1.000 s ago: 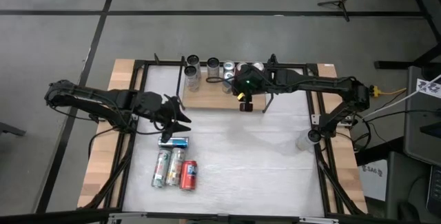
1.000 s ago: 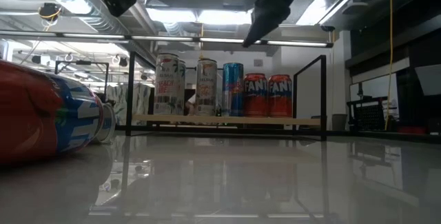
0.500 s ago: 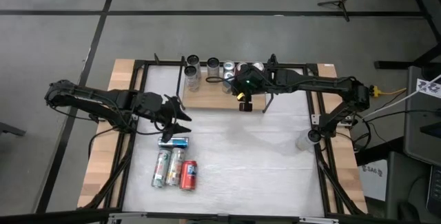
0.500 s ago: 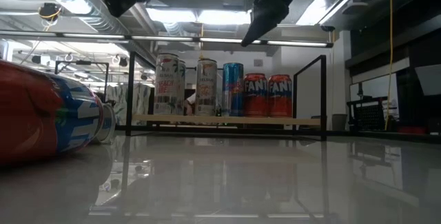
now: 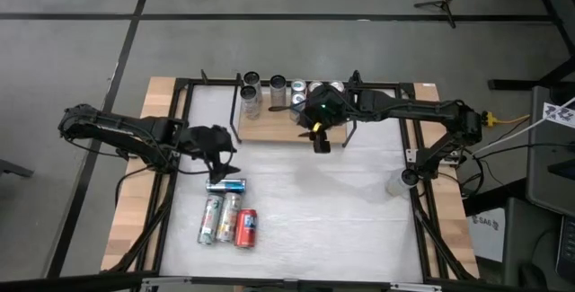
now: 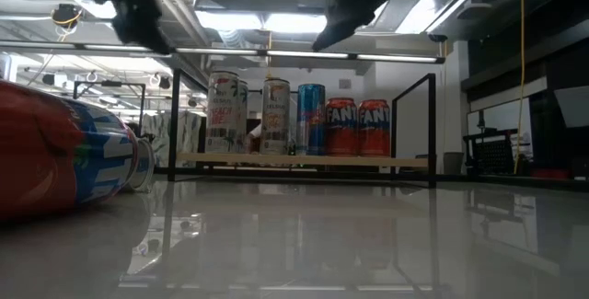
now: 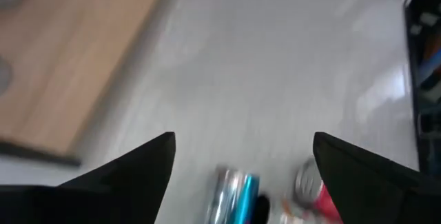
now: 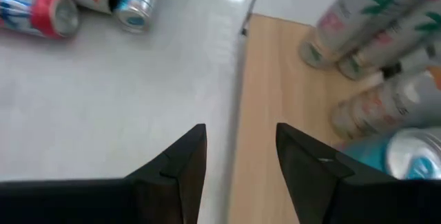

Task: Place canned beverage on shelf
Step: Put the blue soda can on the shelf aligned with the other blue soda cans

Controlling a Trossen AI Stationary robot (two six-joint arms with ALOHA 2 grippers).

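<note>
High view: left end effector (image 5: 220,159) hovers with fingers spread wide over the blue can (image 5: 225,185) lying on the bench (image 5: 359,211). Right end effector (image 5: 321,141), partly spread and empty, hangs at the shelf (image 5: 269,126) front edge, where 7 cans (image 6: 297,119) stand.

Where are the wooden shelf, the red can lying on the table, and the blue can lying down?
Shelf (image 5: 269,128), high view, bare board.
Red can (image 5: 246,228), high view, its side.
Blue can (image 5: 226,185), high view, its side.

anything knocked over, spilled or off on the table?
No spill or damage shows. Four cans lie on their sides on the table, apart from the shelf, where seven cans stand upright.
</note>
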